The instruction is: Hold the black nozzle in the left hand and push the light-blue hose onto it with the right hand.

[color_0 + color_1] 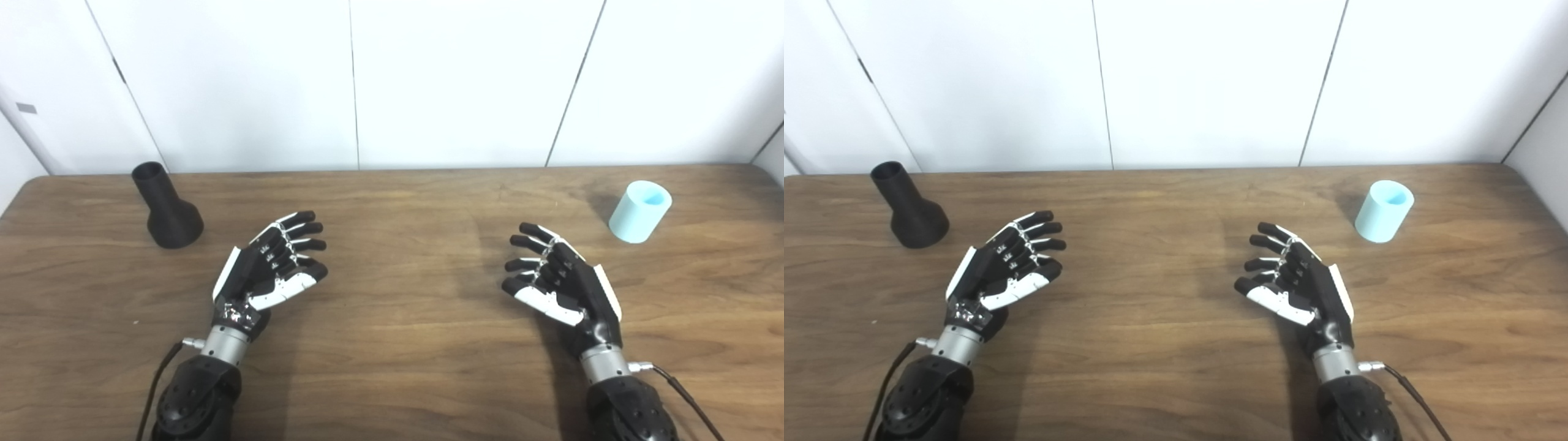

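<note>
Left eye view is showing the fingers (303, 229) of the left hand (269, 269) spreading apart, holding nothing; the right hand (560, 282) is mirroring it, fingers (527, 245) spread and empty; the black nozzle (165, 208) is standing upright far left on the table (404, 343); the light-blue hose (640, 211) is sitting far right, well apart.

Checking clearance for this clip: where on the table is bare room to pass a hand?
Bare wood lies between the left hand and right hand, and along the near edge of the table. Only the far corners are occupied: black nozzle left, light-blue hose right.
</note>
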Controlling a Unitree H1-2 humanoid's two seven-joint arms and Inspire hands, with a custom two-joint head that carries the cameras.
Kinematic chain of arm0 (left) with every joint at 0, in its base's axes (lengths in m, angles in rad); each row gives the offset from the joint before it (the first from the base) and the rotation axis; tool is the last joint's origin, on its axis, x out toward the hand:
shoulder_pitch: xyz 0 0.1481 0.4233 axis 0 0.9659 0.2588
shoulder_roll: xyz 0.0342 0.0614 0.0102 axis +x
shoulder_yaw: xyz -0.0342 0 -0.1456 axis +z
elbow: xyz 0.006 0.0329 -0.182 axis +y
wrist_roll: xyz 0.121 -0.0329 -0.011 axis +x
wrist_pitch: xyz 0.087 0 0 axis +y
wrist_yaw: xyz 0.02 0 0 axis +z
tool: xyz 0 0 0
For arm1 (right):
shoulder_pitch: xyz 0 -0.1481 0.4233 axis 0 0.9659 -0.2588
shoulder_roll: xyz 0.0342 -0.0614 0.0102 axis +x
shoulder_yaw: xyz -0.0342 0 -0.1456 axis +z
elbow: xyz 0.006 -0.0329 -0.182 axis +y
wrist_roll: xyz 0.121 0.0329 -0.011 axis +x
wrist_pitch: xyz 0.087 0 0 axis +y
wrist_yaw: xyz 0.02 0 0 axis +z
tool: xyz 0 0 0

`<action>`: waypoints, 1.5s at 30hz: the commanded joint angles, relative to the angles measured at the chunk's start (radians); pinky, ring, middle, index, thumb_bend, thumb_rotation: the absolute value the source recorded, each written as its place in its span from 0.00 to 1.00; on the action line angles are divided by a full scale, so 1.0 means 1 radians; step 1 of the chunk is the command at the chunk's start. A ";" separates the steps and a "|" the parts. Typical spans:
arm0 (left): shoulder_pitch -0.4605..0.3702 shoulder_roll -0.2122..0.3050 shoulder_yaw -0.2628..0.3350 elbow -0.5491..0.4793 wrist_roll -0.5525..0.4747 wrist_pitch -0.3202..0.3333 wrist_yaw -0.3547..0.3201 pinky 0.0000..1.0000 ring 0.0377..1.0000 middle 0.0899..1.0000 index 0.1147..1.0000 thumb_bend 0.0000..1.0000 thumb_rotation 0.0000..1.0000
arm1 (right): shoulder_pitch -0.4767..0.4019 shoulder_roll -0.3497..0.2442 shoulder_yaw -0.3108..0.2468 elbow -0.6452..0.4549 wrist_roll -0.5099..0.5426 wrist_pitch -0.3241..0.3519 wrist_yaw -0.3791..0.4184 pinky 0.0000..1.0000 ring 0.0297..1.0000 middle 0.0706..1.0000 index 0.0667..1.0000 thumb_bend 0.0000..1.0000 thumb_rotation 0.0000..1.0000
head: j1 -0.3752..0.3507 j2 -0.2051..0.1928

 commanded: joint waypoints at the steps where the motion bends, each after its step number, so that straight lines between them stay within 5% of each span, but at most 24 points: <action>1: 0.019 -0.013 -0.004 0.032 -0.014 -0.006 -0.004 0.53 0.67 0.75 0.74 0.74 0.09 | -0.023 -0.006 -0.006 -0.015 0.009 -0.037 0.002 0.44 0.56 0.71 0.73 0.86 0.21 | 0.001 0.001; 13: 0.022 -0.013 -0.005 0.033 -0.003 -0.005 0.003 0.53 0.67 0.75 0.73 0.74 0.11 | -0.022 -0.008 -0.006 -0.014 0.004 -0.040 0.002 0.44 0.55 0.70 0.73 0.86 0.21 | 0.011 -0.005; 22: 0.016 -0.053 -0.033 0.094 0.074 -0.074 0.047 0.53 0.64 0.71 0.71 0.75 0.11 | -0.015 -0.052 -0.025 0.036 0.027 -0.099 0.036 0.44 0.58 0.74 0.77 0.78 0.21 | 0.257 -0.098; 27: 0.016 -0.105 -0.017 0.115 0.107 -0.140 0.119 0.56 0.63 0.68 0.68 0.76 0.12 | -0.011 -0.044 -0.041 -0.016 0.090 -0.004 0.037 0.46 0.60 0.77 0.78 0.73 0.12 | 0.306 -0.129; 32: 0.009 -0.107 0.016 0.054 0.161 -0.151 0.199 0.64 0.69 0.69 0.66 0.71 0.15 | -0.019 -0.055 -0.033 -0.037 0.109 0.008 0.053 0.39 0.56 0.79 0.79 0.64 0.04 | 0.317 -0.132; 35: 0.018 -0.070 0.042 -0.042 0.179 -0.065 0.219 0.64 0.71 0.72 0.70 0.73 0.19 | -0.021 -0.053 -0.026 -0.048 0.104 0.007 0.050 0.37 0.56 0.79 0.79 0.61 0.02 | 0.325 -0.137; 39: 0.016 0.066 0.047 -0.132 0.204 0.028 0.156 0.65 0.74 0.79 0.77 0.75 0.27 | -0.025 -0.033 -0.027 -0.078 0.095 0.060 0.017 0.38 0.54 0.77 0.77 0.60 0.00 | 0.330 -0.141; 41: 0.014 0.116 0.063 -0.167 0.207 0.066 0.146 0.66 0.74 0.79 0.78 0.77 0.28 | -0.030 -0.031 -0.031 -0.079 0.087 0.088 -0.001 0.47 0.52 0.73 0.76 0.69 0.05 | 0.330 -0.142; 45: 0.008 0.203 0.122 -0.235 0.211 0.144 0.170 0.65 0.71 0.76 0.76 0.76 0.26 | -0.039 -0.036 -0.032 -0.084 0.070 0.107 -0.010 0.47 0.53 0.73 0.75 0.73 0.10 | 0.338 -0.147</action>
